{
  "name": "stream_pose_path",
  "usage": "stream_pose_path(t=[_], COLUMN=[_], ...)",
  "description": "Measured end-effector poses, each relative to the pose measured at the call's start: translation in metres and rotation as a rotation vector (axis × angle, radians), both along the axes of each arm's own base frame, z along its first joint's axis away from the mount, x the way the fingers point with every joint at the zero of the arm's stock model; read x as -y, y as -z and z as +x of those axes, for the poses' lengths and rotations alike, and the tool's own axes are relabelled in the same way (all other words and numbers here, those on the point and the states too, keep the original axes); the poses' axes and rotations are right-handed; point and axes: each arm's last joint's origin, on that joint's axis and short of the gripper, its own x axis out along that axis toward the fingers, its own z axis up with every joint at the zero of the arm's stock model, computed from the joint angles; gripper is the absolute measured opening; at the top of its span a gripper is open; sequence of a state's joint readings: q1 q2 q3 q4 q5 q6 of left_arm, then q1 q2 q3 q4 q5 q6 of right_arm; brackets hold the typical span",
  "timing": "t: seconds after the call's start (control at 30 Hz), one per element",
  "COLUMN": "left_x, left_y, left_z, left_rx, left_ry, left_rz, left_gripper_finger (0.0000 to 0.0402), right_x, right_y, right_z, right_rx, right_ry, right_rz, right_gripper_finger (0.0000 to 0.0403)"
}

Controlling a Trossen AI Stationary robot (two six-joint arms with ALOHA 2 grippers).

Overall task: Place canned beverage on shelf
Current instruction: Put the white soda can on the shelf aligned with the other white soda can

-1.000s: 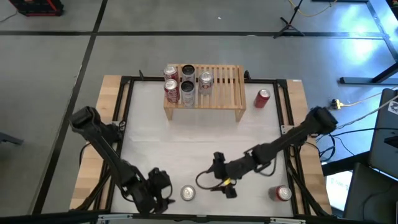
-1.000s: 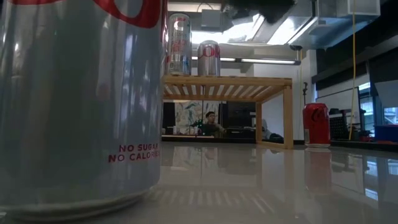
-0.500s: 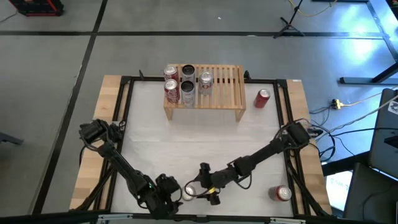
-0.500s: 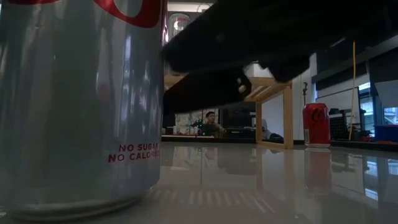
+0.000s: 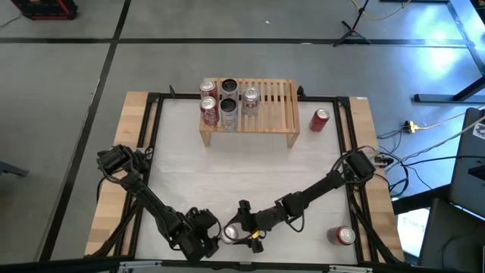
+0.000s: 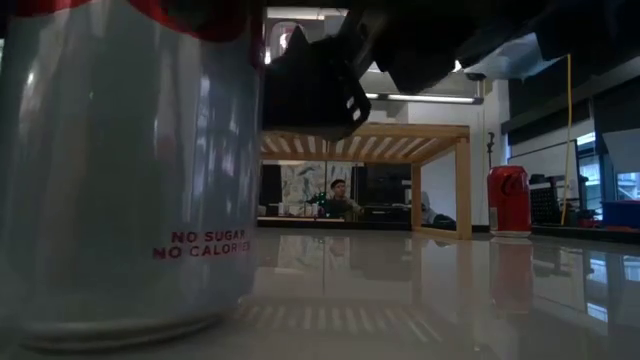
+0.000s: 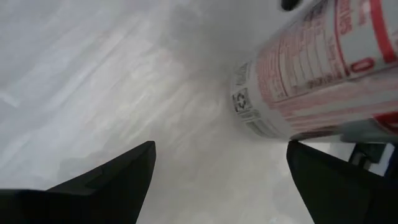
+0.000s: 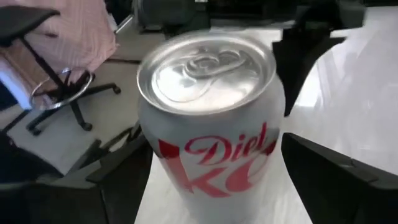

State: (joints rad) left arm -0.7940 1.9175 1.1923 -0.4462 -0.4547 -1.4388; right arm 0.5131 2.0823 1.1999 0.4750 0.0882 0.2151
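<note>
I am bringing my right jaws (image 5: 236,231), still wide, down around the silver can (image 5: 229,233) at the table's (image 5: 227,174) front edge, my left jaws (image 5: 206,236) waiting open just beside, the shelf (image 5: 273,106) far off.

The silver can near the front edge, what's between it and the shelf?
Bare tabletop, as the high view shows. The silver can stands between the left pincer and right pincer, far from the shelf.

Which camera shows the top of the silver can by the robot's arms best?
The right wrist view: the silver can fills it, with lid and pull tab in plain sight. The high view shows it tiny between both arms. The low view and left wrist view show only its side.
</note>
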Motion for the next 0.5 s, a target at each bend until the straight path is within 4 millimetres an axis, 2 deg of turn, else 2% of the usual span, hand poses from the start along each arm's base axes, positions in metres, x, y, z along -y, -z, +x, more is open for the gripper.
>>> stream_pose_path(t=[0.13,0.4,0.5], left_x=[-0.001,-0.005,-0.005], left_y=[0.000,-0.001,-0.001], left_z=[0.000,0.003,0.004], left_rx=[0.020,0.052,0.052], left_ry=[-0.038,-0.104,-0.105], left_rz=[0.009,0.012,0.011], left_gripper_finger=[0.0351,0.0351,0.0351], right_x=[-0.004,-0.007,-0.007], right_y=[-0.001,0.012,0.010], right_z=[-0.002,0.000,0.001], right_rx=[0.011,0.000,0.017], right_ry=[0.029,0.028,0.037], right_rz=[-0.001,-0.005,0.003], right_gripper_finger=[0.0344,0.0343,0.0331])
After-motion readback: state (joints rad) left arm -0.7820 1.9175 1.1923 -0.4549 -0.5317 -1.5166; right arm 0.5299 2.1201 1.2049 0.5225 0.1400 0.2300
